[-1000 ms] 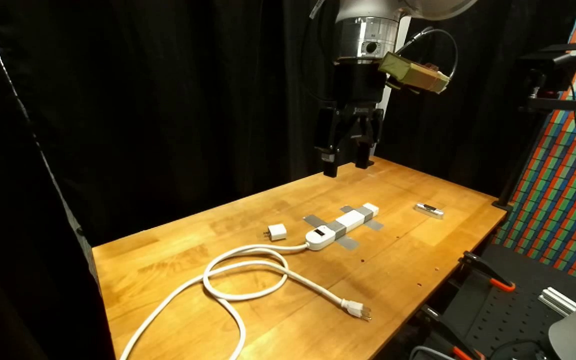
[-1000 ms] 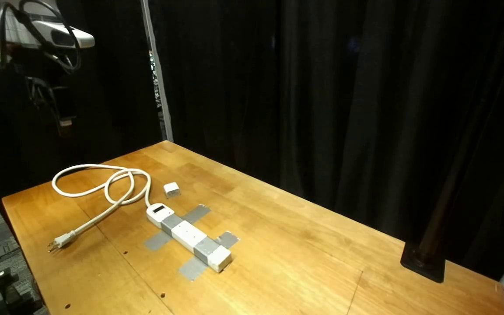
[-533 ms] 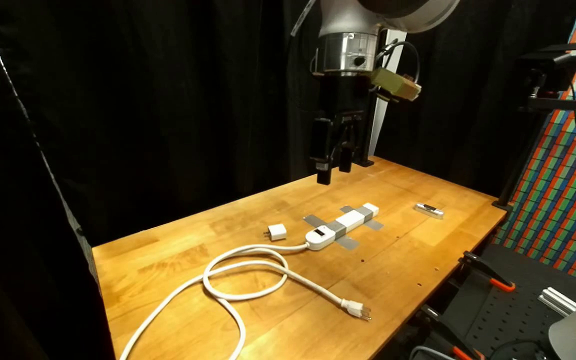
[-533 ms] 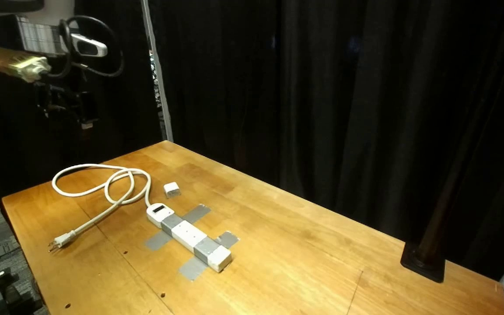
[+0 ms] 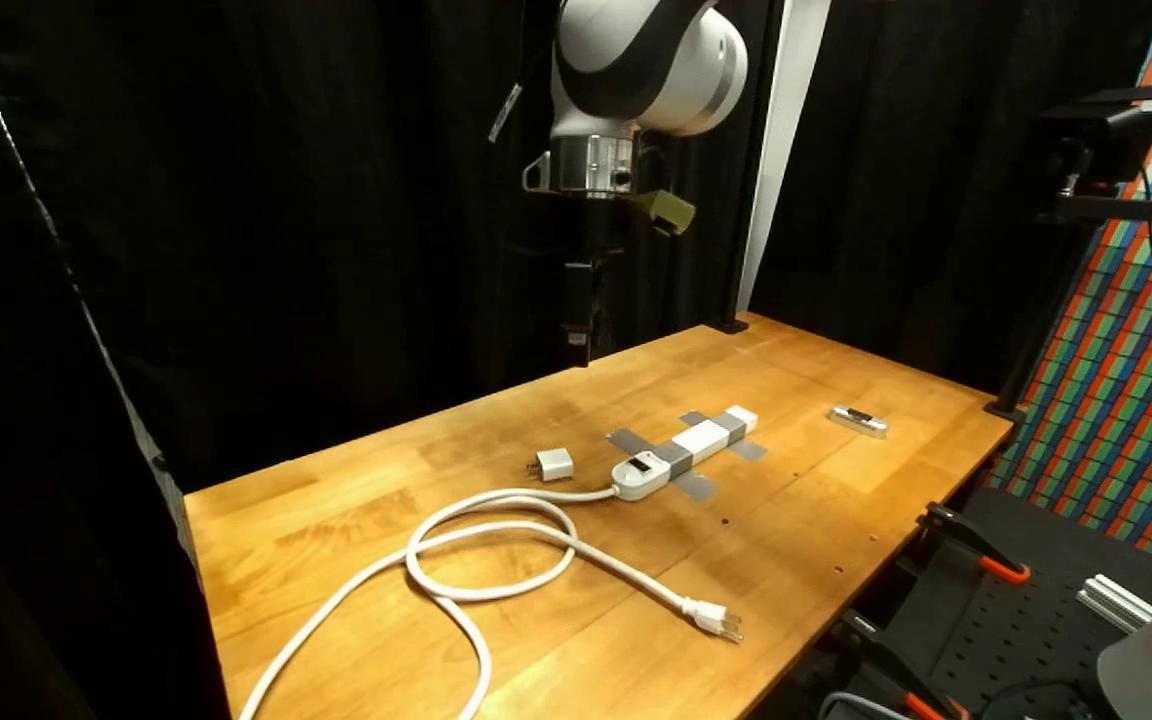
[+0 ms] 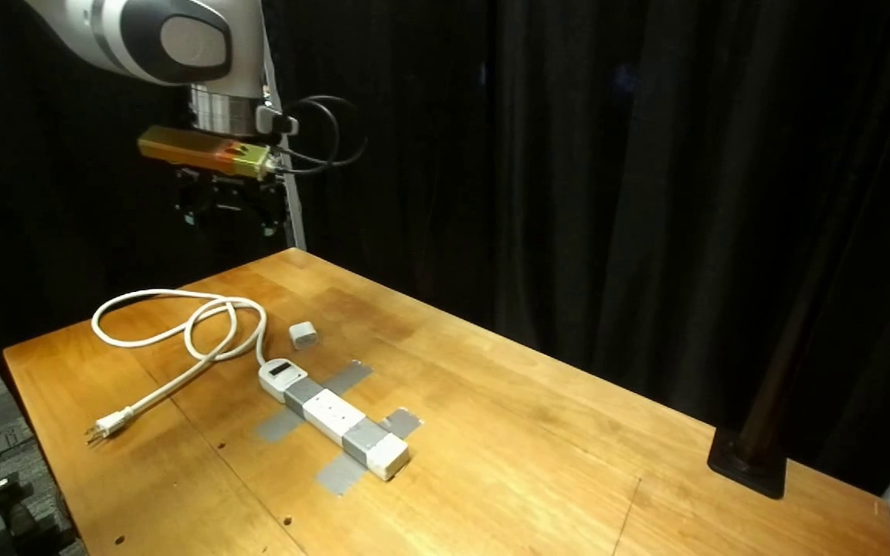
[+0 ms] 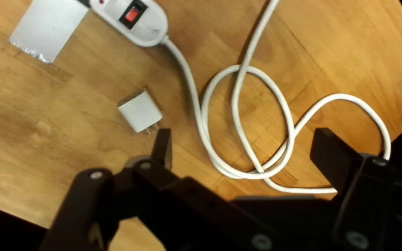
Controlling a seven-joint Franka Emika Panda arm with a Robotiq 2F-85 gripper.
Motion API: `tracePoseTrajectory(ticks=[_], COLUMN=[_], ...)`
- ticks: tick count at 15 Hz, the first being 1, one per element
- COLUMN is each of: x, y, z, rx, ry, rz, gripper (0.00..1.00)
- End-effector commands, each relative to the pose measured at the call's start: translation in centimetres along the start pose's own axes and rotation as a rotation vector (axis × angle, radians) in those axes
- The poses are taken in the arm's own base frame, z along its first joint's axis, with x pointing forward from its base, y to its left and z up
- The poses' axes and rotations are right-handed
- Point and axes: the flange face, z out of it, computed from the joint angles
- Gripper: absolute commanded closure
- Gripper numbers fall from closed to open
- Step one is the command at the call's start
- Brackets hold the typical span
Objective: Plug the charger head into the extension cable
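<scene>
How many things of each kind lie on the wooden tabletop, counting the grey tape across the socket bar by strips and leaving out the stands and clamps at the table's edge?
Charger head: 1
Extension cable, counted whole: 1
Grey tape strips: 2
Small silver-and-dark object, too small to identify: 1
Total: 5

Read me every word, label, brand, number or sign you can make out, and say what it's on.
No text is readable in any view.
Extension cable's socket bar: faint mark near the switch, too blurred.
Lower clamp, in an exterior view: pale marking, too small.
Charger head: no lettering shows.
</scene>
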Motion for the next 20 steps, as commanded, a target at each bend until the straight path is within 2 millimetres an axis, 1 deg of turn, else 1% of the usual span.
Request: tracePoseTrajectory(ticks=[1,3,4,5,6,8,9,14,17,20], x=[1.9,2.6,3.4,4.0,1.7,2.9,3.3,3.7,2.9,1.5], y=[5.8,7.7,8.0,7.7,7.6,7.6,7.5,7.6,9.5,11.3], z=[2.4,5.0,6.4,7.4,6.4,8.3,8.7,8.3,9.3,10.8], rx=[0.013,0.012,0.027,0.05,0.031,0.052,0.056,0.053,0.099,0.078], ry=[-0.027,-0.047,-0.053,-0.063,-0.056,-0.061,-0.061,-0.057,0.01,0.057], rz=[-0.194,-0.297,-0.346,-0.393,-0.299,-0.349,-0.359,-0.37,-0.351,-0.324], gripper=[0.0,0.0,0.0,0.0,0.0,0.0,0.0,0.0,0.0,0.0])
